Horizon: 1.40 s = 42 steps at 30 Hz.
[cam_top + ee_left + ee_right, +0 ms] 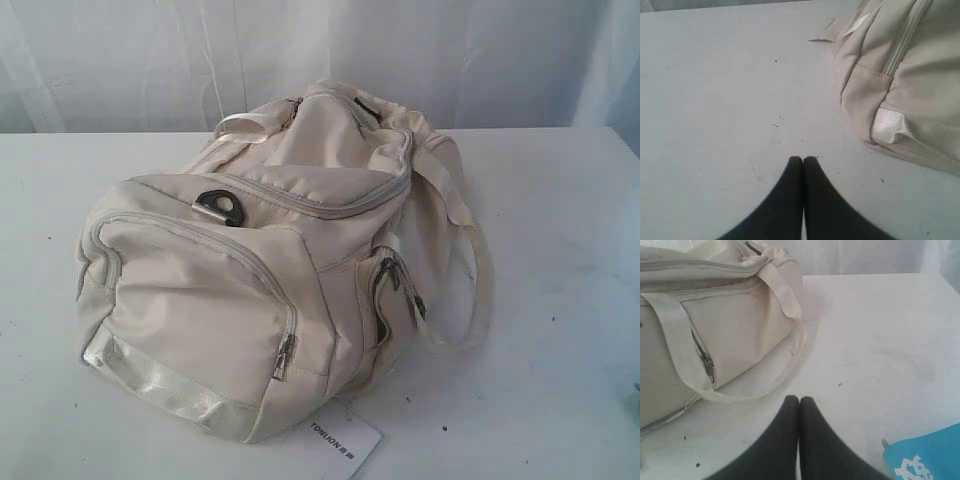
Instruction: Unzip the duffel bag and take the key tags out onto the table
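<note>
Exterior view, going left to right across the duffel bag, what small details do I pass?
On the duffel bag: metal ring → front pocket's zipper pull → white hang tag → strap loop.

1 duffel bag (260, 290) with 2 carry straps (468, 250) and 1 white hang tag (342, 443), 1 table (560, 250), 1 left gripper (803, 159), 1 right gripper (799, 398), plus 1 blue item (927, 455) with white print.
</note>
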Tool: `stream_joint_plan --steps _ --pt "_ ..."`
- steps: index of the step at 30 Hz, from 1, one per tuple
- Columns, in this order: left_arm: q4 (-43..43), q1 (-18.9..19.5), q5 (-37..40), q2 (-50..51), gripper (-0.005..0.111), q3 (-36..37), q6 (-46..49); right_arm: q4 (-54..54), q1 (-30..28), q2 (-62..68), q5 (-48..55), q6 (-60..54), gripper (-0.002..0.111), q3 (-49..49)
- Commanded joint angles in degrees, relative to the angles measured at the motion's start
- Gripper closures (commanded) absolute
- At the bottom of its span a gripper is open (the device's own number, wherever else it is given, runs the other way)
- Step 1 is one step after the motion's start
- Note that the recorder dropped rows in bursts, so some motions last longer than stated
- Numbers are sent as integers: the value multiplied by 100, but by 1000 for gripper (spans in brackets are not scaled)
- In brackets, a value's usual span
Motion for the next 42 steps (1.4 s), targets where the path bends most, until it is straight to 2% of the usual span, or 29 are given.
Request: stream_joint_plan --steps 1,8,11,14,15,17,20,25,27,28,30,33,36,38,39,40,41,42 --pt "-9 -19 -15 -23 107 20 -13 3 -48 -37 -18 -3 108 13" --pt "-9 -19 -15 -23 107 20 -13 3 -48 -37 -18 -3 108 13" --pt "-9 -19 -343 -23 107 20 -13 3 -48 -37 -18 -3 108 13" --pt "-9 -19 -1130 -23 107 20 -24 3 -48 -37 -18 -3 108 13" --pt "-9 -19 -1772 -23 107 20 -24 3 -48 -37 -18 -3 108 13" --pt "-9 -19 -2419 -23 107 20 -24 3 -48 -37 -18 -3 108 13" --pt "-9 -19 -2853 -23 107 20 -24 3 -48 -37 -18 -3 108 13" --pt "-9 -19 -5051 -23 107 20 -91 3 -48 -37 -18 -3 108 13" --pt "-9 -19 -6016 -23 107 20 -414 3 -48 -37 -18 -3 108 13" --pt "-9 -19 -5965 -23 107 -42 -510 3 -48 -37 -18 -3 108 13" --pt "-9 -19 -4625 84 107 -725 -521 3 -48 -37 -18 -3 108 13" --pt "238 -19 -3513 713 107 -1561 -591 3 -48 -37 -18 -3 108 13" --pt "1505 -19 -2595 1688 107 -2437 -1148 -8 -48 -37 -18 -3 108 13" --pt "2481 -19 -1407 2429 107 -3064 -1826 -8 -48 -37 -18 -3 108 13" --pt "2603 -19 -679 2739 107 -3347 -2000 -8 -48 -37 -18 -3 108 13" --pt "2551 -31 -61 3065 107 -3565 -1999 -8 -48 -37 -18 -3 108 13" --pt "2242 -114 894 3566 107 -3911 -1662 -8 -48 -37 -18 -3 108 13" --pt "1816 -206 1468 3899 107 -4148 -1156 -8 -48 -37 -18 -3 108 13"
